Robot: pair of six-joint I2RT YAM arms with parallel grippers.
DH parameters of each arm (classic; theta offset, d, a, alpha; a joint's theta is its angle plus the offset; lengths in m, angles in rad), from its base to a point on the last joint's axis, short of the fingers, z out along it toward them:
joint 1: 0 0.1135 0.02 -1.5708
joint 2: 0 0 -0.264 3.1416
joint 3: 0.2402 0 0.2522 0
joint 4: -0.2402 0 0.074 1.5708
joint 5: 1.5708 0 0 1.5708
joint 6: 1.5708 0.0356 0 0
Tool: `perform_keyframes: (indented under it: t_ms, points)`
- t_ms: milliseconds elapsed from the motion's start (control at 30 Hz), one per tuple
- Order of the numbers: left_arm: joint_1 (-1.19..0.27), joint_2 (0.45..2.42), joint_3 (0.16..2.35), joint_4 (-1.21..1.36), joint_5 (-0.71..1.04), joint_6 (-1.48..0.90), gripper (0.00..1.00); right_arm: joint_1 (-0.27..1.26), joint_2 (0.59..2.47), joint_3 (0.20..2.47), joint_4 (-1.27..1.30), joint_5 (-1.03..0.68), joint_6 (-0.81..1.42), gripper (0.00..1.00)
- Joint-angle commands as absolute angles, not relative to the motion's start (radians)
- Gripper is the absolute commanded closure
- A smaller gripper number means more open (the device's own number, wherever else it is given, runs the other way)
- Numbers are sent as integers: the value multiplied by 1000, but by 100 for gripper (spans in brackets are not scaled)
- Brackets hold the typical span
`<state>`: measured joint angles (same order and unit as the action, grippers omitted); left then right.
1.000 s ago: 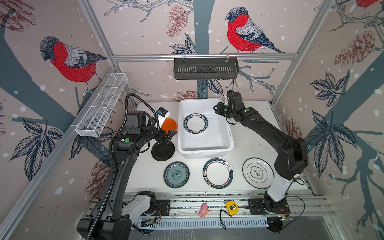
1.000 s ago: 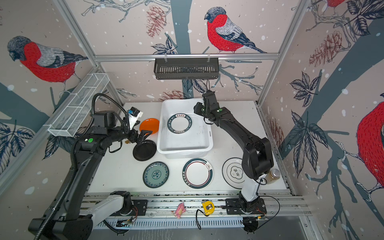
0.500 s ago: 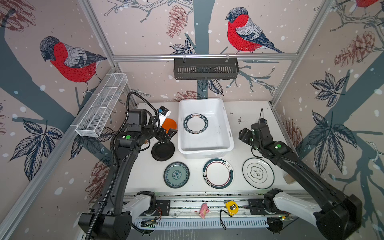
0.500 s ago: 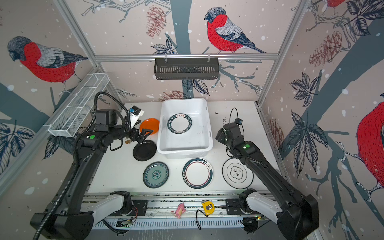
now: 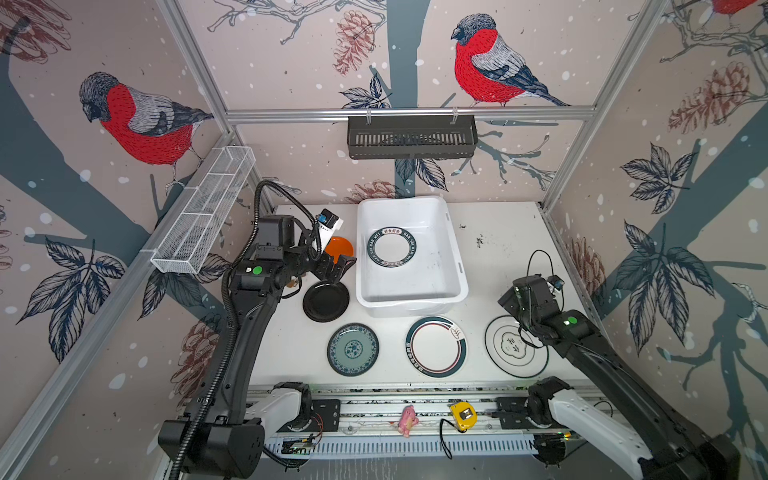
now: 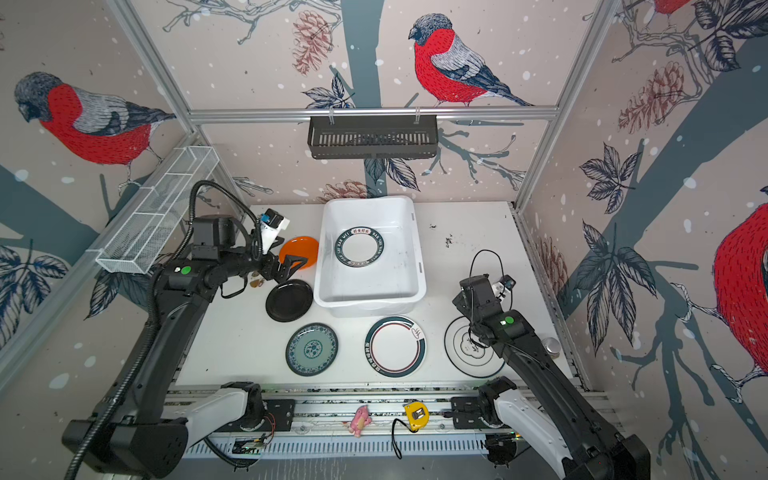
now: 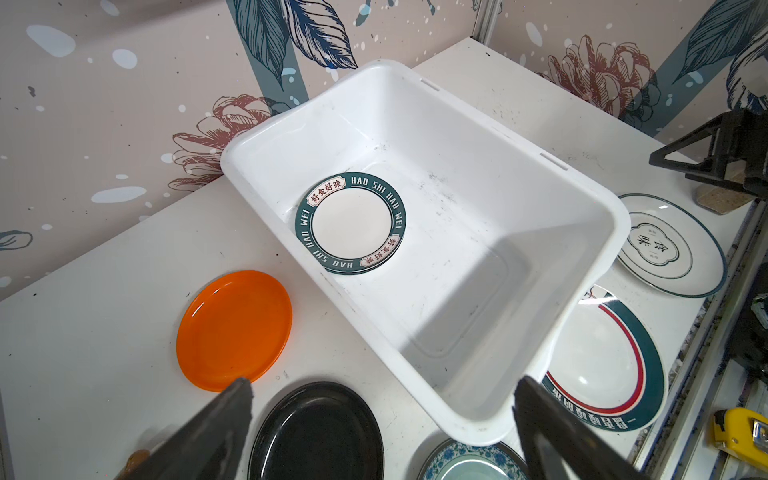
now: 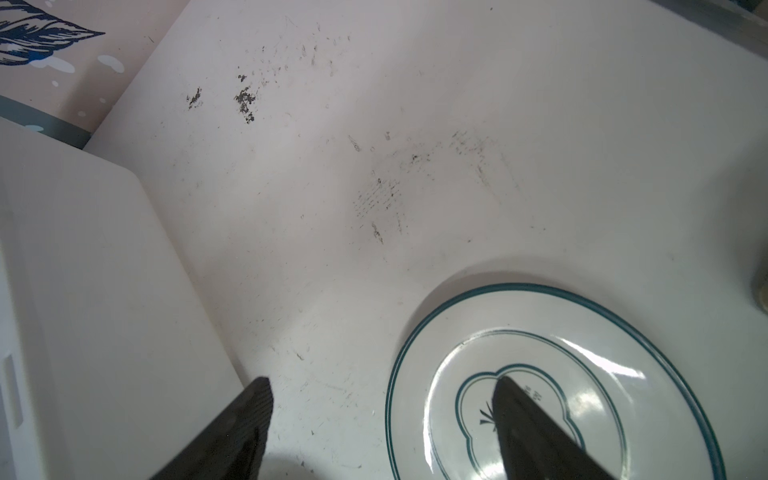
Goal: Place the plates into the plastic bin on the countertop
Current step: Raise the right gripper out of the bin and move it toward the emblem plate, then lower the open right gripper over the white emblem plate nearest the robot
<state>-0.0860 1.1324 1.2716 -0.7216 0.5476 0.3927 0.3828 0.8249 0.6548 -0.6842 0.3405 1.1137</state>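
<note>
The white plastic bin (image 5: 409,305) (image 6: 370,306) (image 7: 457,249) stands at the middle back of the countertop (image 5: 498,249). Inside it lies a white plate with a lettered dark band (image 5: 391,247) (image 7: 351,223). Left of the bin lie the orange plate (image 5: 341,246) (image 7: 234,330) and black plate (image 5: 326,301). In front lie the teal floral plate (image 5: 353,349), a red-and-teal ringed plate (image 5: 436,347) and a thin-ringed plate (image 5: 515,351) (image 8: 552,386). My left gripper (image 5: 338,268) (image 7: 382,384) hangs open and empty above the black plate. The right gripper (image 5: 524,328) (image 8: 382,381) is open, above the thin-ringed plate.
A black slotted basket (image 5: 411,137) hangs on the back rail and a white wire-mesh tray (image 5: 203,212) on the left wall. A yellow tape measure (image 5: 462,413) and a pink toy (image 5: 407,419) lie on the front rail. A small jar (image 6: 550,347) stands by the right edge.
My right arm has drawn back from over the bin to the front right, above the thin-ringed plate, and its jaws have opened wider. The left arm has barely moved.
</note>
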Motion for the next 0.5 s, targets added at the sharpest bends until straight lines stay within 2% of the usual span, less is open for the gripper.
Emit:
perform_keyframes:
  t_ms: [0, 467]
  points:
    - [-89, 1140, 1269, -727, 550, 417, 3, 381, 786, 637, -786, 376, 1194, 0]
    - [-89, 1170, 1288, -728, 563, 413, 3, 351, 708, 561, -940, 362, 1324, 0]
